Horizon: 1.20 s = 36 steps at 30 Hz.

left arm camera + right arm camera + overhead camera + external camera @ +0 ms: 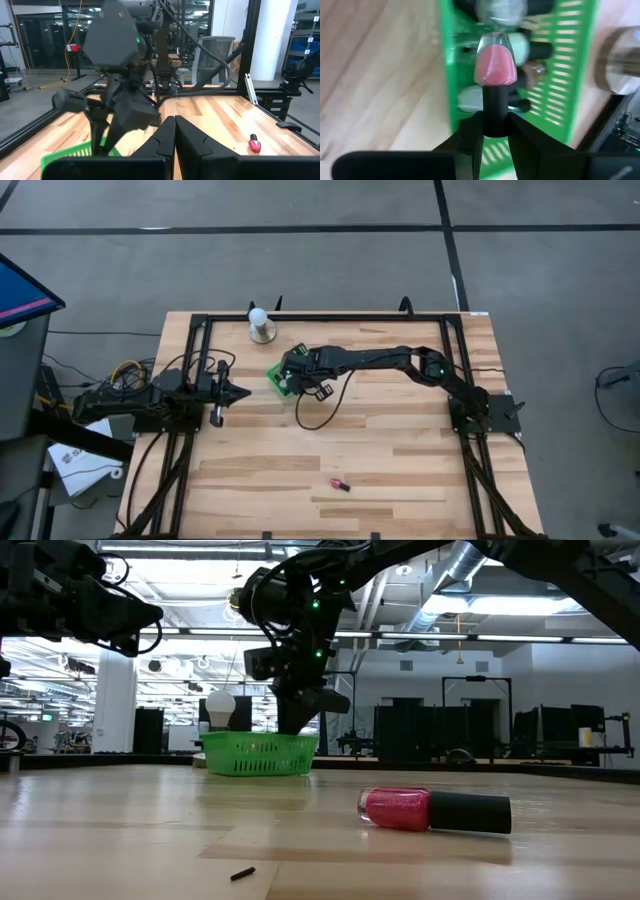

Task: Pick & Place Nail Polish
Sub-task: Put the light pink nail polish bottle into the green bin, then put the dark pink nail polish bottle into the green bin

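Right wrist view: right gripper [495,127] clasps one pink bottle [494,65] by its cap, green basket [572,75] beneath holding several more.

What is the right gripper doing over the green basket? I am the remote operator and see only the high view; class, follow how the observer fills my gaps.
Observer: The right gripper is shut on a pink nail polish bottle, gripping its dark cap, directly above the green mesh basket.
Operator: Is the basket empty?
Observer: No. The right wrist view shows several bottles already lying inside it.
Operator: And the bottle near the table's front edge?
Observer: In the low view, that bottle lies on its side, pink body with a black cap.
Operator: The left arm?
Observer: The left gripper is shut and holds nothing, pointing across the table.
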Each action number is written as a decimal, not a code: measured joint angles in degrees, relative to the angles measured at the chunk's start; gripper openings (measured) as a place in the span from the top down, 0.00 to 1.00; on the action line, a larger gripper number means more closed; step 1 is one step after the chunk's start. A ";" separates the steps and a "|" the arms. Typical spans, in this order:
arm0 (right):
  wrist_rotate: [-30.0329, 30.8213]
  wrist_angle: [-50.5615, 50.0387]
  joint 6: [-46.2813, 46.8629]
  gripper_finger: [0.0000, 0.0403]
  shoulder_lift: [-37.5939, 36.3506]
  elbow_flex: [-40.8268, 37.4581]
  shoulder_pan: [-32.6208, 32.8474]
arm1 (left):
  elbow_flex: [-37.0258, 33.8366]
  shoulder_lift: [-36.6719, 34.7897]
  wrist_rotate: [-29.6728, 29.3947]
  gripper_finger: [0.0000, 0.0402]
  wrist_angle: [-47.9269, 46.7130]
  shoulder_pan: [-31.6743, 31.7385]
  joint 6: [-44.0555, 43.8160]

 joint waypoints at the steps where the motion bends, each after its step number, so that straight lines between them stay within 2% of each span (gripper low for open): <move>1: 0.00 0.20 -0.02 0.82 -0.16 0.04 -0.13 | 0.00 0.00 0.02 1.00 0.00 0.00 0.00; 6: -0.02 -1.17 -0.14 0.79 -0.31 0.02 -0.47 | 0.00 0.00 0.02 1.00 0.00 0.00 0.00; 15: 0.07 -1.12 1.82 0.64 -0.44 0.03 -0.40 | 0.00 0.00 0.15 1.00 0.00 0.00 0.00; 20: 0.06 -6.98 6.85 0.59 -1.09 6.14 -0.81 | 0.00 0.00 0.13 1.00 0.00 0.00 0.00; 23: -1.15 -14.03 14.62 0.57 -1.16 13.16 -0.93 | 0.00 0.00 0.05 1.00 0.00 0.00 0.00; 26: -8.58 -21.99 24.67 0.55 -1.43 20.08 -1.04 | 0.00 0.00 -0.09 1.00 0.00 0.00 0.00; 31: -16.07 -27.36 46.78 0.52 -5.79 16.67 0.63 | 0.00 0.00 -0.09 1.00 0.02 -0.02 0.00; 34: -17.60 -33.86 54.27 0.51 -6.31 16.29 3.48 | 0.00 0.00 -0.09 1.00 0.04 -0.03 0.00; 36: -17.71 -33.90 56.28 0.51 -5.96 16.19 6.59 | 0.00 0.00 -0.06 1.00 0.00 -0.02 0.00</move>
